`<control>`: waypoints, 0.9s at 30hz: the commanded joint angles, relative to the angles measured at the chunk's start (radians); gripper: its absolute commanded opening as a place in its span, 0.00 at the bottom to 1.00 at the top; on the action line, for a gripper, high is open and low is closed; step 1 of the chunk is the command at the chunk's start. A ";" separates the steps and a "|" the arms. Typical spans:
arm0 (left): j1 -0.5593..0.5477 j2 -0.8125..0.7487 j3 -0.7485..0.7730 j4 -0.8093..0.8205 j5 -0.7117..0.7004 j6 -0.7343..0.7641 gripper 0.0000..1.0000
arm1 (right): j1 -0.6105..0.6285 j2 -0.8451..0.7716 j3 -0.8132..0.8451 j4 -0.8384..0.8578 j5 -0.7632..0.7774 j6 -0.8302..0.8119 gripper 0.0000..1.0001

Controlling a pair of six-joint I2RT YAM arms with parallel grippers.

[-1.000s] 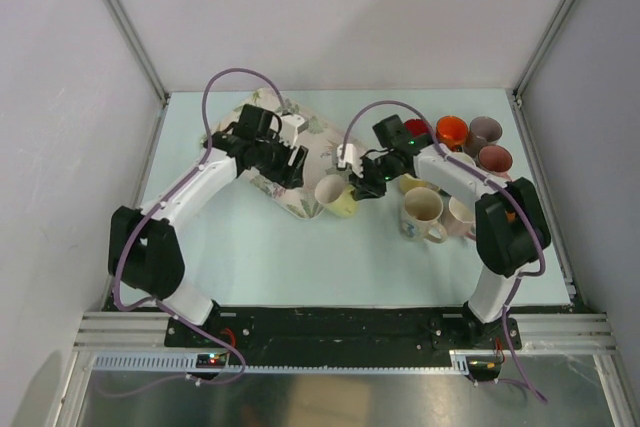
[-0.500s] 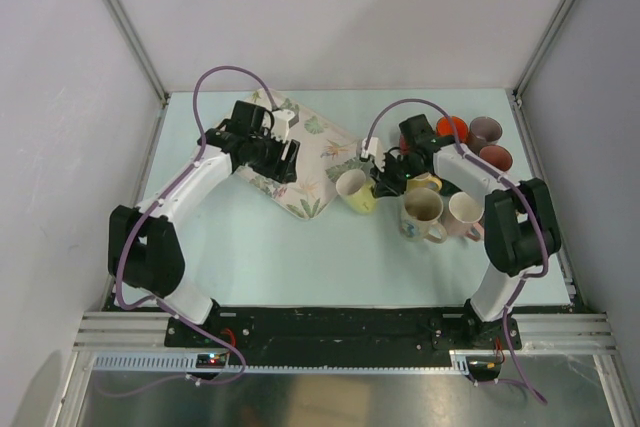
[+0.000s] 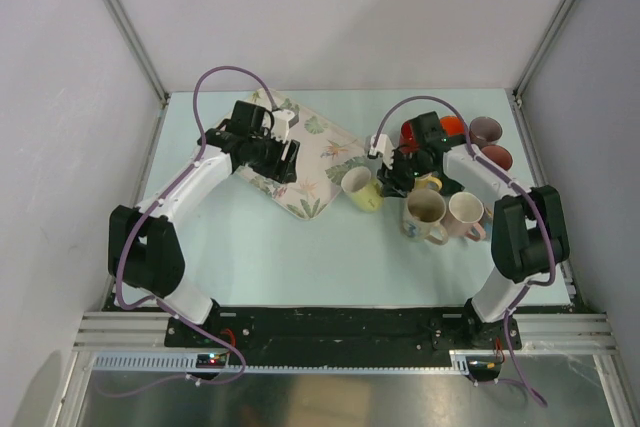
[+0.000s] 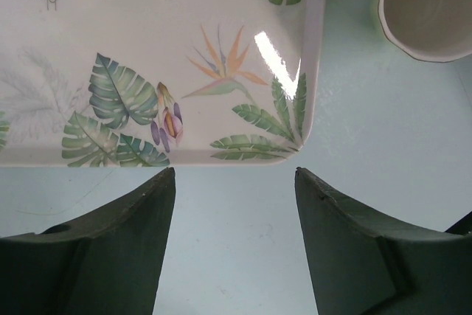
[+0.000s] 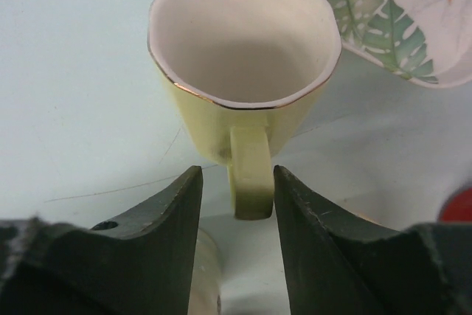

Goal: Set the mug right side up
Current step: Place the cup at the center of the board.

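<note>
Yellow mug [image 5: 243,49] stands mouth-up on the tabletop [image 5: 74,71] beside a corner of the floral tray [image 5: 398,35], the right hand [image 5: 237,173] slackly parted astride its handle [image 5: 251,182], holding nothing; a skewed retreat could hook that handle and topple it.

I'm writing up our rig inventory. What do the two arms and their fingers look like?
The left arm and right arm have white links and black joints. A purple cable loops over each. The fingers are dark matte wedges.
</note>
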 commanded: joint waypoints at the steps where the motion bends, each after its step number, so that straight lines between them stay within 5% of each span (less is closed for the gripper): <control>1: 0.001 -0.011 0.028 -0.002 0.020 -0.017 0.70 | -0.007 -0.070 -0.007 -0.012 0.011 0.000 0.50; 8: 0.001 -0.001 0.037 -0.002 0.030 -0.018 0.69 | 0.002 -0.075 -0.009 -0.013 0.000 0.004 0.51; 16: 0.000 -0.009 0.037 -0.002 0.027 -0.020 0.69 | 0.043 -0.053 -0.009 0.006 0.029 -0.006 0.20; 27: 0.001 -0.019 0.018 -0.001 0.028 -0.011 0.69 | 0.088 -0.118 -0.085 0.057 0.089 0.121 0.08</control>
